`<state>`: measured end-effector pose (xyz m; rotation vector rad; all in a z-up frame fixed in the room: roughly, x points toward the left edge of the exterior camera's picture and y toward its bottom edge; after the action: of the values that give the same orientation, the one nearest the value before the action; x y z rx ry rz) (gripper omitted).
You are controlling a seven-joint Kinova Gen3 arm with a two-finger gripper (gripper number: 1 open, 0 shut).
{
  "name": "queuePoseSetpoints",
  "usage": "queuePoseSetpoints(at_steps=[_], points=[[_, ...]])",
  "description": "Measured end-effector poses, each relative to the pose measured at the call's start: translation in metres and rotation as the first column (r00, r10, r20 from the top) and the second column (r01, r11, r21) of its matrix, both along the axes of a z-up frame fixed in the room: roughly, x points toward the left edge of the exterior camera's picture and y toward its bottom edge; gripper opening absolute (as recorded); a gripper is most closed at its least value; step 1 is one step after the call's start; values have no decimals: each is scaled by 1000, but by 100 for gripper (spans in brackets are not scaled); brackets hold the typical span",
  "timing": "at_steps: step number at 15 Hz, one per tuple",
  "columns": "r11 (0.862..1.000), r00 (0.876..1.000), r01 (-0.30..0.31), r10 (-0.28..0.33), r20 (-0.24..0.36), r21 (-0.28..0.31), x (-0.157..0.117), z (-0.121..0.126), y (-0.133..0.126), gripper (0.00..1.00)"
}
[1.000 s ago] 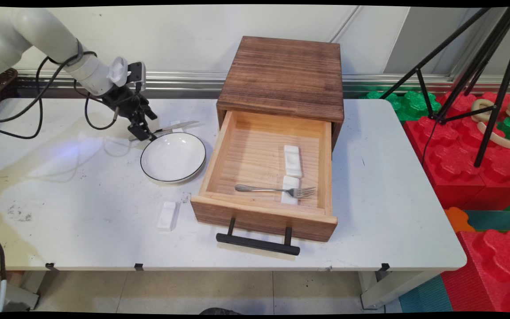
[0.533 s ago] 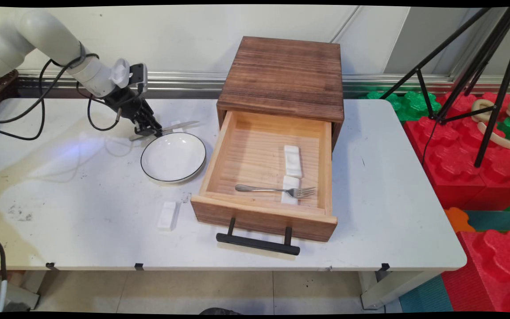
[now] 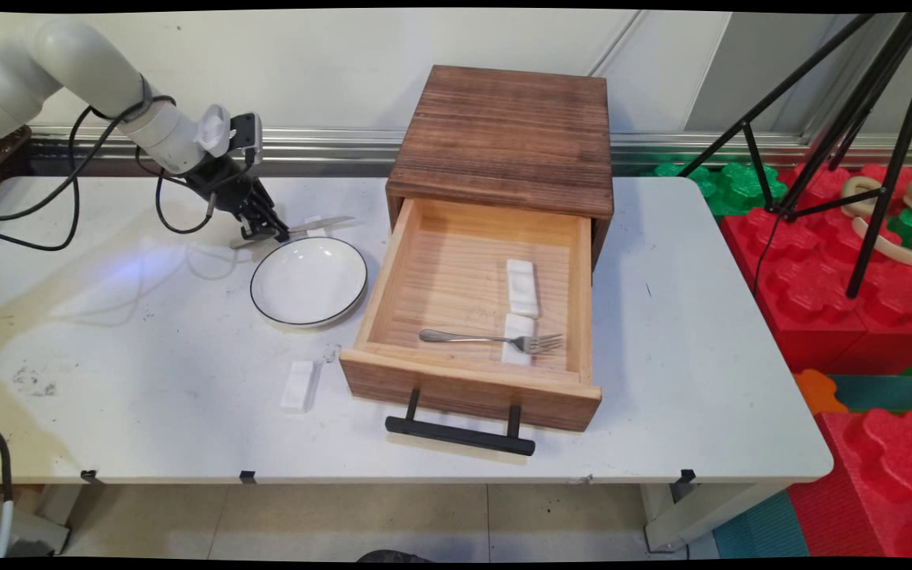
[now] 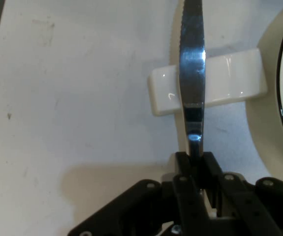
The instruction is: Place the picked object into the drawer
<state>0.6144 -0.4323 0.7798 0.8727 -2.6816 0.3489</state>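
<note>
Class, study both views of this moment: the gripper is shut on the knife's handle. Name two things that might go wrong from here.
1. The gripper pinches only the handle end of the knife, so the long blade could pivot or slip.
2. The blade lies across the white rest, close beside the plate; moving it may knock either.

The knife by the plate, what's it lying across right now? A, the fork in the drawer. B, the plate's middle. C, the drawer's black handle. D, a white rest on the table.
D: in the hand view the knife crosses a white rest on the table, with the gripper shut on its handle.
</note>
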Motion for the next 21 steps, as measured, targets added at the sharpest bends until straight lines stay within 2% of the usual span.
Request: queuePoseSetpoints(at_steps=[6, 11, 16, 19, 21], points=[[1000, 1000, -5, 5, -7, -28, 7, 24, 8, 0], [998, 999, -2, -1, -32, -70, 6, 61, 18, 0], [992, 996, 13, -24, -87, -122, -11, 102, 27, 0], [988, 991, 40, -57, -119, -146, -25, 123, 33, 0], [983, 984, 73, -98, -149, -168, -43, 140, 36, 0]])
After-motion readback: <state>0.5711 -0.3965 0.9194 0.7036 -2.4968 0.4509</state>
